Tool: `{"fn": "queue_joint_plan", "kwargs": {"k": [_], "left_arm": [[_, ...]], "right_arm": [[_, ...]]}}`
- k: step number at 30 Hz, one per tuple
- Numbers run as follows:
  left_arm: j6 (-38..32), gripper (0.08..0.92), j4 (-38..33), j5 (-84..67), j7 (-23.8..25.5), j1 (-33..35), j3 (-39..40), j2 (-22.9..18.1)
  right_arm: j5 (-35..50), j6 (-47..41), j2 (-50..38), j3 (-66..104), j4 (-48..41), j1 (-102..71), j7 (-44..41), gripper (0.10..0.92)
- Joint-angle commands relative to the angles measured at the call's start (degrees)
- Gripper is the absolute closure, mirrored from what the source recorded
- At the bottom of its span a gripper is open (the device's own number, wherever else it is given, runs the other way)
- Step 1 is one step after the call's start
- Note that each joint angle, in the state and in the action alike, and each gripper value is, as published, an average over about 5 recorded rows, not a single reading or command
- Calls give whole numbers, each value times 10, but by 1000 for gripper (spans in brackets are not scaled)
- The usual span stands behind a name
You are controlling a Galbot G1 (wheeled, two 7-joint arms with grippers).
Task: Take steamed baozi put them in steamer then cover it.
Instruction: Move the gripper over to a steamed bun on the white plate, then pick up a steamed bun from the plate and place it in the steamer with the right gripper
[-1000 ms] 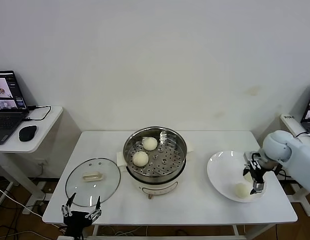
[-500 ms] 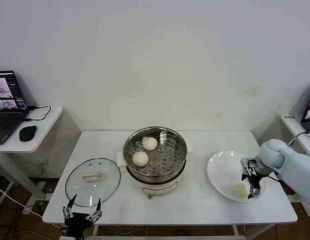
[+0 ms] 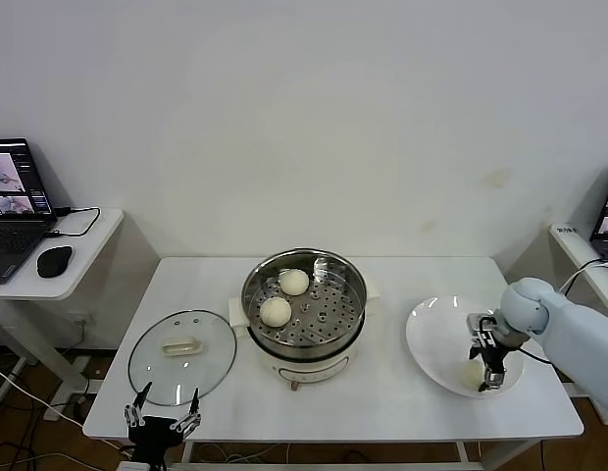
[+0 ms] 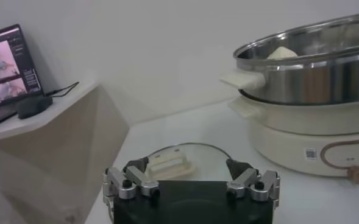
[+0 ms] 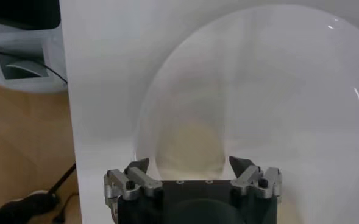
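The steamer stands in the middle of the white desk, a shiny metal basket on a white pot base. Two buns lie inside it on the holed floor: one bun toward the back wall of the basket, the other bun just in front of it, nearer the steamer's left rim. From the left wrist view the steamer rises beside the lid, with the top of a bun peeking over its rim.

The glass lid lies flat on the desk to the left of the steamer, apart from it, with its cream handle facing up. The left pincer hangs at the desk's front edge just in front of the lid, its fingers spread wide and holding nothing; the left wrist view shows the pincer with the lid lying beyond its tips.

To the right of the steamer, well apart from it, sits a white plate. The right pincer is down over the plate's front part, its fingers straddling a third bun. In the right wrist view that bun lies on the plate between the fingers of the pincer, which stand a little off its sides; I cannot tell whether they grip it.
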Motion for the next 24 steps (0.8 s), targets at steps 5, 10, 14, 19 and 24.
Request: {"fn": "queue_joint_plan", "kwargs": {"k": [5,10,14,19,24], "left_arm": [[0,177,0,0,0,-3,0,0],[0,177,3,1,0,-7,3,-1],[0,177,2,0,0,-12,3,-2],[-1,177,1,0,-1,-20,2,-3],[-2,177,1,-4,-2,-27,-4,-2]], "right_arm": [[12,-2,-3,1,-1,4,-1,372],[28,-1,-17,-16,6,43,-9,372],[57,3,-20,-53,11,118,-22,372],[120,25,0,-100,11,242,-49,372],[193,122,50,-143,-7,346,-76,372]]}}
